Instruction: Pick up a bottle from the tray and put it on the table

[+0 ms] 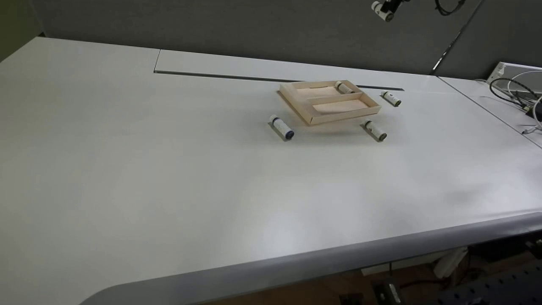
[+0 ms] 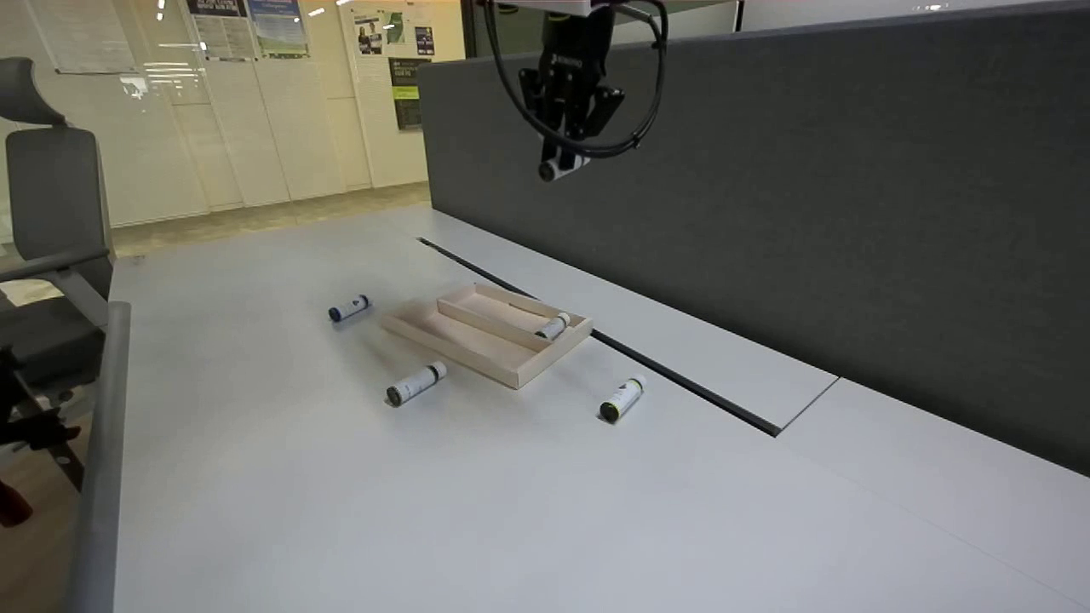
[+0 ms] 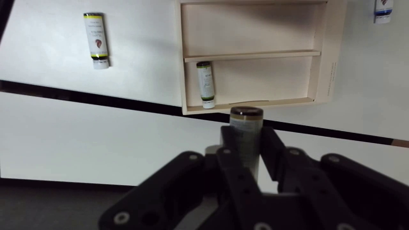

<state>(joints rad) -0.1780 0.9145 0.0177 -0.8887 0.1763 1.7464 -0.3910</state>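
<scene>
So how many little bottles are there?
5. The black gripper holds a white-labelled cylindrical bottle; a green-banded bottle lies in the pale wooden tray; a blue-banded bottle, a yellow-banded bottle and a black-banded bottle lie on the off-white table.

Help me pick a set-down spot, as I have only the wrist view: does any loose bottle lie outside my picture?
Observer: Yes, a third loose bottle lies on the table, on the side of the tray away from the dark strip.
Operator: I can't judge height. Is there room beneath the held bottle?
Observer: Yes, in both exterior views the held bottle hangs well above the table.
Operator: Any other clutter?
Observer: Yes, cables are bunched at the right edge of an exterior view, well away from the tray.
</scene>
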